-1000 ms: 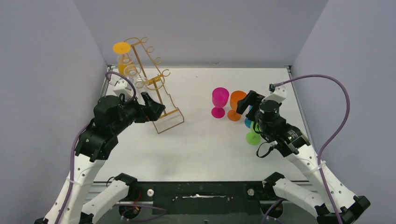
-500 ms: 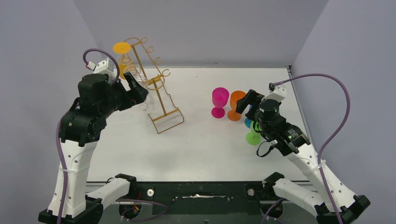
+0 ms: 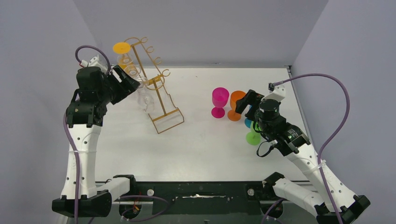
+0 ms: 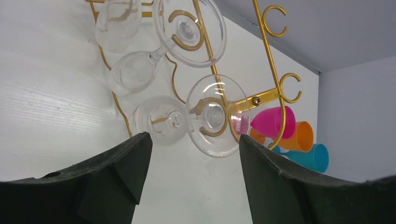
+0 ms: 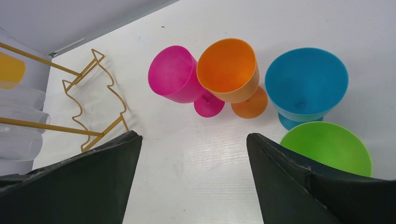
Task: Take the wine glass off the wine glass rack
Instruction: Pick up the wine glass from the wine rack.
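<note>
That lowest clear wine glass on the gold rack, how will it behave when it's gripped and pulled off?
The clear wine glass looks thin and smooth, so probably slippery and fragile. Its foot sits in a hook of the wine glass rack, so tugging sideways may tip the thin wire frame.

No writing, label, brand, number or sign can be read anywhere: none on the rack (image 4: 261,97), the glasses (image 4: 215,115), the cups (image 5: 226,65) or the worktop (image 3: 219,144).
</note>
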Tool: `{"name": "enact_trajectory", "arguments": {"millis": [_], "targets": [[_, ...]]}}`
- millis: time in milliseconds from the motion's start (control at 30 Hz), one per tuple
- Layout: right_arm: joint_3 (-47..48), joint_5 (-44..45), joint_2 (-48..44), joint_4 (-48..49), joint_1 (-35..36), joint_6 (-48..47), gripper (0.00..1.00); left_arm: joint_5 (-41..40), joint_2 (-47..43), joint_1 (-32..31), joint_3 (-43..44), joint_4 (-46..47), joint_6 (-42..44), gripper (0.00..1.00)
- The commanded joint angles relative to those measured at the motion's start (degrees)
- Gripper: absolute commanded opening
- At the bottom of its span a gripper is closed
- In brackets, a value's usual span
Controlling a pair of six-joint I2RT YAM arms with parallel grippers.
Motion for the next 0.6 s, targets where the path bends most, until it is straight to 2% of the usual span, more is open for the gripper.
{"name": "enact_trajectory", "arguments": {"millis": [0, 133, 433, 567], "targets": [[0.6, -0.6, 0.4, 2.6, -0.3, 0.7, 0.86, 7.7, -0.4, 1.9, -3.1, 11.7, -4.3, 0.65], [0.3, -1.3, 0.8, 3.1, -0.3, 0.8, 0.86, 9.6, -1.1, 3.2, -7.2, 15.9, -6.7, 0.55], [0.4, -2.2, 1.8, 3.3, -0.3, 1.5, 0.86, 9.5, -1.0, 3.4, -7.4, 16.2, -7.4, 0.39], [0.4, -2.3, 1.7, 3.2, -0.3, 1.5, 0.86, 10.2, -1.2, 3.4, -8.0, 16.4, -7.9, 0.28]]}}
